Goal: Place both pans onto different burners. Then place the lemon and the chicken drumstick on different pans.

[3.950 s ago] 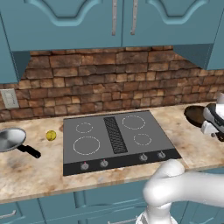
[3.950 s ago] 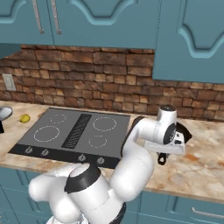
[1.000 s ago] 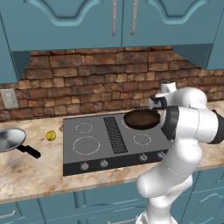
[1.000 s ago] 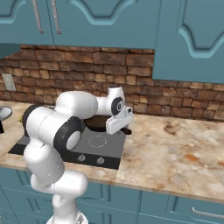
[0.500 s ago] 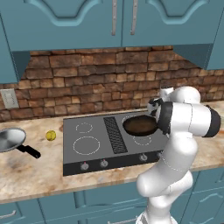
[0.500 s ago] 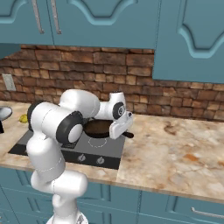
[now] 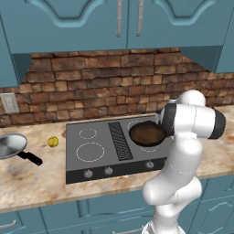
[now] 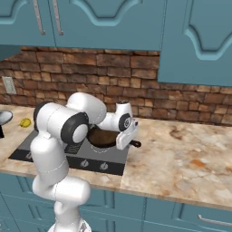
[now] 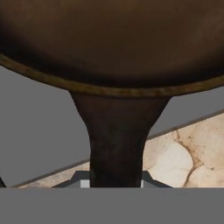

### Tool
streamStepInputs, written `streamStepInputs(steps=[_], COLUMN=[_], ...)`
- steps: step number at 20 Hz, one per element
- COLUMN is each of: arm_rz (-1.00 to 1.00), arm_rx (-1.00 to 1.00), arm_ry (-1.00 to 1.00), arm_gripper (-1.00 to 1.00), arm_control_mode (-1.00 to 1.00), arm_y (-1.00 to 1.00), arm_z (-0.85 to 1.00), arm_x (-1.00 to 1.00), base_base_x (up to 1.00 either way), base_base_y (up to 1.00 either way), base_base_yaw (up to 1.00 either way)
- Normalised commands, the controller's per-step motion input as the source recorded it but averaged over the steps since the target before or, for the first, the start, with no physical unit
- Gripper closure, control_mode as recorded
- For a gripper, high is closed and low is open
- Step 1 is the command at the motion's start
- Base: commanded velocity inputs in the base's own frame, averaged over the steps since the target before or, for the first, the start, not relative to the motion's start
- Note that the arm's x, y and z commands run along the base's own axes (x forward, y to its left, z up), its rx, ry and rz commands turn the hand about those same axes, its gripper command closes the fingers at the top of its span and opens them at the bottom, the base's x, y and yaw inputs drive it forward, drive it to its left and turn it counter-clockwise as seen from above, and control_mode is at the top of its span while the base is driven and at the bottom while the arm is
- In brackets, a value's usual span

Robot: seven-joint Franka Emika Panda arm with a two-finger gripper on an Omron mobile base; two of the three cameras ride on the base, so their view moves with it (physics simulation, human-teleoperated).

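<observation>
One pan [image 7: 147, 133] sits over the cooktop's [image 7: 98, 157] right side; lemon [image 7: 53, 141] and other pan [image 7: 11, 145] lie left.

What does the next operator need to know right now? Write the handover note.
Gripper: shut on the dark brown pan's handle.
Dark brown pan: held over the right side of the cooktop, above the front right burner; whether it has touched down cannot be told.
Silver pan: on the counter left of the cooktop.
Lemon: on the counter between the silver pan and the cooktop.
Done: no pan released on a burner yet.
Left: set down this pan, move the silver pan to another burner, then lemon and drumstick onto separate pans.
</observation>
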Motion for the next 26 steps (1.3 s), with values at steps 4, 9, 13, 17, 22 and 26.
streamStepInputs(steps=[4, 9, 13, 17, 22, 26], arm_rz=[0.02, 0.00, 0.06, 0.12, 0.16, 0.18], arm_rx=[0.00, 0.00, 0.00, 0.00, 0.00, 0.00], arm_ry=[0.00, 0.01, 0.00, 0.00, 0.00, 0.00], arm_gripper=[1.00, 1.00, 1.00, 1.00, 1.00, 1.00], arm_control_mode=[-1.00, -1.00, -1.00, -1.00, -1.00, -1.00], arm_y=[0.02, 0.10, 0.02, 0.00, 0.00, 0.00], arm_z=[-0.20, -0.16, -0.16, -0.21, -0.17, -0.12], arm_x=[-0.05, -0.14, -0.31, -0.37, -0.37, -0.21], base_base_x=[0.00, 0.00, 0.00, 0.00, 0.00, 0.00], base_base_y=[0.00, 0.00, 0.00, 0.00, 0.00, 0.00], base_base_yaw=[0.00, 0.00, 0.00, 0.00, 0.00, 0.00])
